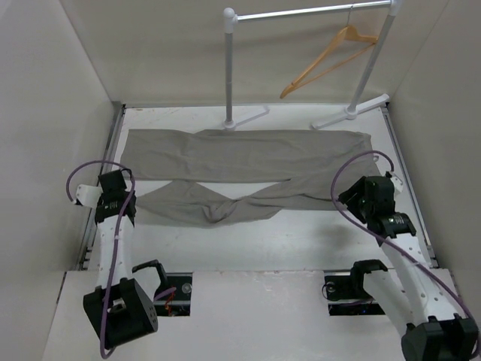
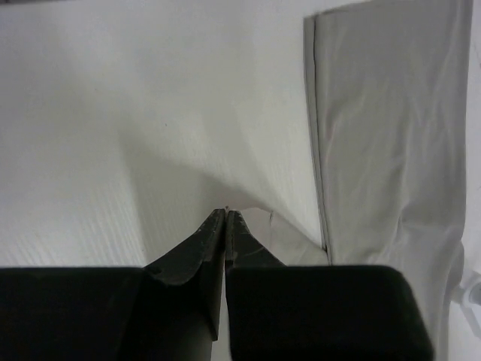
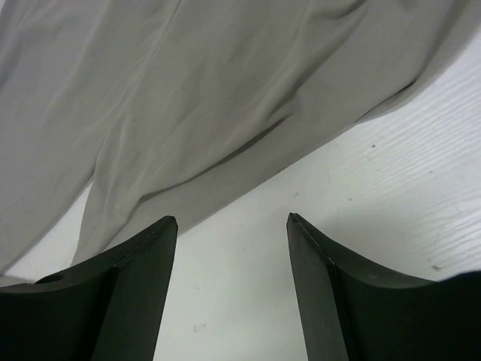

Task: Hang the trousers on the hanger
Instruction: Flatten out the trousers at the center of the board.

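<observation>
White metal rail (image 1: 229, 68) far, tan wooden hanger (image 1: 327, 60) hung on it, grey-taupe cloth trousers (image 1: 248, 154) flat, left gripper (image 2: 226, 214) closed, right gripper (image 3: 231, 222) apart.

White table (image 1: 301, 241), plain walls (image 1: 150, 45), possibly panels; clothes rail (image 1: 229, 68).

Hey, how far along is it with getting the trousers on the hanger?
Barely started. Nothing looks done: the trousers lie spread on the table, and the hanger hangs on the rail at the back. In hand: the left gripper is shut beside the trousers' left end, the right gripper open at their right edge. Lifting and draping are left.
</observation>
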Tool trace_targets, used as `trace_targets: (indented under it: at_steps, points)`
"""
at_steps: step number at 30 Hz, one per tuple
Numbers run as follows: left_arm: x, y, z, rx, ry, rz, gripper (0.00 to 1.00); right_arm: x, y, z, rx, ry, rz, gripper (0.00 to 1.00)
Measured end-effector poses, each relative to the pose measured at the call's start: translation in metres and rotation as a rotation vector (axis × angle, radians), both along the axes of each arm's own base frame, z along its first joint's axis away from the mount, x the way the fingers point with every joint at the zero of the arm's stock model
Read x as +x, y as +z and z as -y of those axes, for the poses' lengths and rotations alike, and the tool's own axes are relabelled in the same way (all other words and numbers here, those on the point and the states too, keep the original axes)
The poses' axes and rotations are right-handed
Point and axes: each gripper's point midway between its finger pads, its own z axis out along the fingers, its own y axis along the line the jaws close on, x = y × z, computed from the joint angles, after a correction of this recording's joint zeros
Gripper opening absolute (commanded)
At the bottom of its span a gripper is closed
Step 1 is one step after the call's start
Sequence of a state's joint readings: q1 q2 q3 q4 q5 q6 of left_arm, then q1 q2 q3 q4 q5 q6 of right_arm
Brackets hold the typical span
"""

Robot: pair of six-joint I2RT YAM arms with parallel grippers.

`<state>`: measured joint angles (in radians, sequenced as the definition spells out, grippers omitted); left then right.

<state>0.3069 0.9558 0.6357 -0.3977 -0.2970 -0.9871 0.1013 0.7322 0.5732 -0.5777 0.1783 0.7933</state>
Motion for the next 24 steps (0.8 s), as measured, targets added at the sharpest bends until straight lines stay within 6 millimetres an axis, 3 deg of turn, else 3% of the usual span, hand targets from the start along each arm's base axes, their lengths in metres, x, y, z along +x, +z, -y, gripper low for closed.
trace_targets:
  at_steps: [4,7,10,15,17,19,24]
  points:
    - [-0.015,-0.002,-0.005,0.012,0.022,-0.045,0.0,0.001,-0.001,0.022,-0.012,-0.09,-0.005,0.64]
    - [-0.024,0.002,-0.009,0.029,0.038,-0.101,0.0,0.0,-0.009,0.053,-0.031,-0.218,-0.041,0.62]
    - [-0.015,0.029,-0.019,0.072,0.049,-0.111,0.0,-0.004,-0.024,0.076,-0.041,-0.325,-0.11,0.61]
    - [0.017,0.098,-0.038,0.202,0.049,-0.051,0.0,-0.005,-0.051,0.102,-0.038,-0.434,-0.217,0.61]
    - [0.023,0.111,-0.044,0.234,0.054,-0.046,0.0,-0.003,-0.06,0.112,-0.032,-0.47,-0.25,0.61]
    - [0.023,0.108,-0.049,0.244,0.062,-0.066,0.0,0.002,-0.068,0.119,-0.031,-0.491,-0.284,0.6]
    - [0.02,0.075,-0.056,0.192,0.07,-0.157,0.0,0.013,-0.087,0.121,-0.022,-0.496,-0.327,0.58]
